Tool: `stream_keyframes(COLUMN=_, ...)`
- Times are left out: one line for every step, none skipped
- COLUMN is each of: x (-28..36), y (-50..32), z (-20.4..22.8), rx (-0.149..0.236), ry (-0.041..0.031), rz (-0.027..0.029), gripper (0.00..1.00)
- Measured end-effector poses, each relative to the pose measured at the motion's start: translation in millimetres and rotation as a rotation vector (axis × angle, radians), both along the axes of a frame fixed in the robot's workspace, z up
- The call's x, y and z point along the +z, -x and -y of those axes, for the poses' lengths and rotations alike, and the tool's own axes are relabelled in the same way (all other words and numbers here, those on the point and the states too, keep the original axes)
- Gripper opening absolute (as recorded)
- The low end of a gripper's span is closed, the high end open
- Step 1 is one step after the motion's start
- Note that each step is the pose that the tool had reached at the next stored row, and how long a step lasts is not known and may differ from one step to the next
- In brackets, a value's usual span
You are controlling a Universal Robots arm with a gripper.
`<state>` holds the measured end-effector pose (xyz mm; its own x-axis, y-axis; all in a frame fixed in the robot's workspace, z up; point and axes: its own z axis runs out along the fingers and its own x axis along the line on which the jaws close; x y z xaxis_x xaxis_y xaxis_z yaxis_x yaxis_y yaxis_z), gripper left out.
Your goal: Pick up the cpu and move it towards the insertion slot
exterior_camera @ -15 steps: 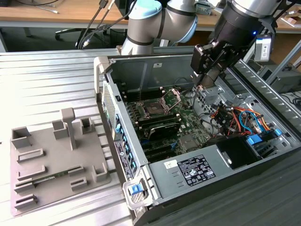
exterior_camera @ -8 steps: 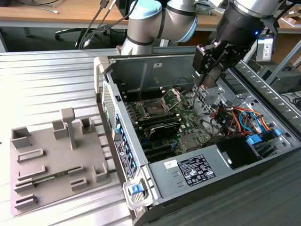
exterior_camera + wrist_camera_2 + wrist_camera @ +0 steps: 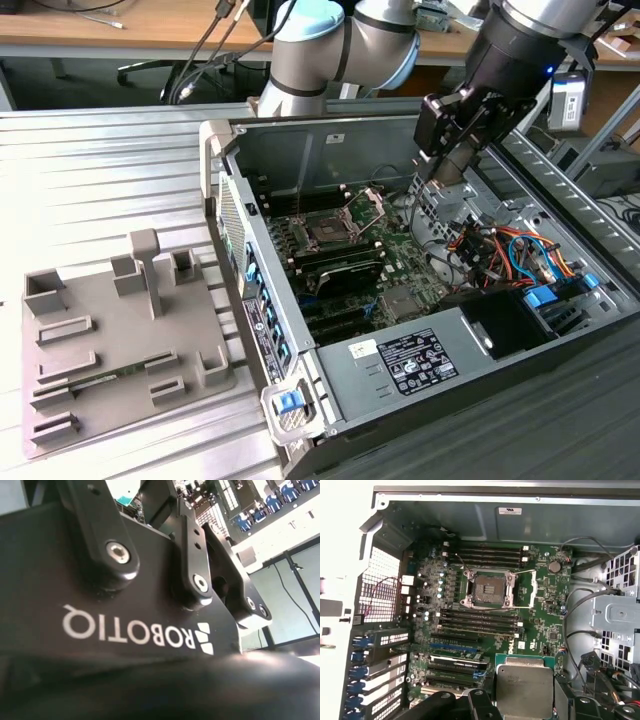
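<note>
The cpu point(image 3: 525, 689), a flat square chip with a silvery top and a green rim, hangs above the motherboard with my gripper point(image 3: 444, 172) shut on it. Dark finger links point(image 3: 470, 705) flank the chip in the first wrist view. The insertion slot point(image 3: 487, 587) lies open farther across the board, its dark centre exposed and its silver bracket point(image 3: 527, 587) swung aside. In the exterior view the insertion slot point(image 3: 328, 232) sits toward that view's left of my gripper, lower down, with the bracket point(image 3: 365, 205) standing up. The gripper body point(image 3: 125, 630) fills the second wrist view.
The open computer case point(image 3: 330, 135) walls the board in. Orange and blue cables point(image 3: 500, 250) and a metal drive cage point(image 3: 620, 615) lie below and beside my gripper. Long black memory slots point(image 3: 480, 622) flank the socket. A grey fixture tray point(image 3: 110, 340) sits outside the case.
</note>
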<state>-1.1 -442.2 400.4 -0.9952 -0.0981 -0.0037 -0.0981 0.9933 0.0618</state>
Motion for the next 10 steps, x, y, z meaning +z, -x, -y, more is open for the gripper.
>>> stream_keyframes(x=0.0, y=-0.9, z=0.0, rx=0.000, ry=0.0000, rz=0.0000, gripper=0.55)
stream_keyframes(x=0.0, y=-2.0, z=0.0, rx=0.000, ry=0.0000, rz=0.0000, gripper=0.55)
stream_keyframes(x=0.0, y=-2.7, z=0.0, rx=0.000, ry=0.0000, rz=0.0000, gripper=0.55)
stream_keyframes(x=0.0, y=-3.4, z=0.0, rx=0.000, ry=0.0000, rz=0.0000, gripper=0.55)
stream_keyframes(x=0.0, y=-4.3, z=0.0, rx=0.000, ry=0.0000, rz=0.0000, gripper=0.55)
stream_keyframes(x=0.0, y=-5.0, z=0.0, rx=0.000, ry=0.0000, rz=0.0000, gripper=0.55)
stream_keyframes(x=0.0, y=-5.6, z=0.0, rx=0.000, ry=0.0000, rz=0.0000, gripper=0.55)
stream_keyframes(x=0.0, y=-6.5, z=0.0, rx=0.000, ry=0.0000, rz=-0.0001, gripper=0.55)
stream_keyframes(x=0.0, y=-7.4, z=0.0, rx=0.000, ry=0.0000, rz=0.0000, gripper=0.55)
stream_keyframes(x=0.0, y=-8.2, z=0.0, rx=0.000, ry=0.0001, rz=0.0000, gripper=0.55)
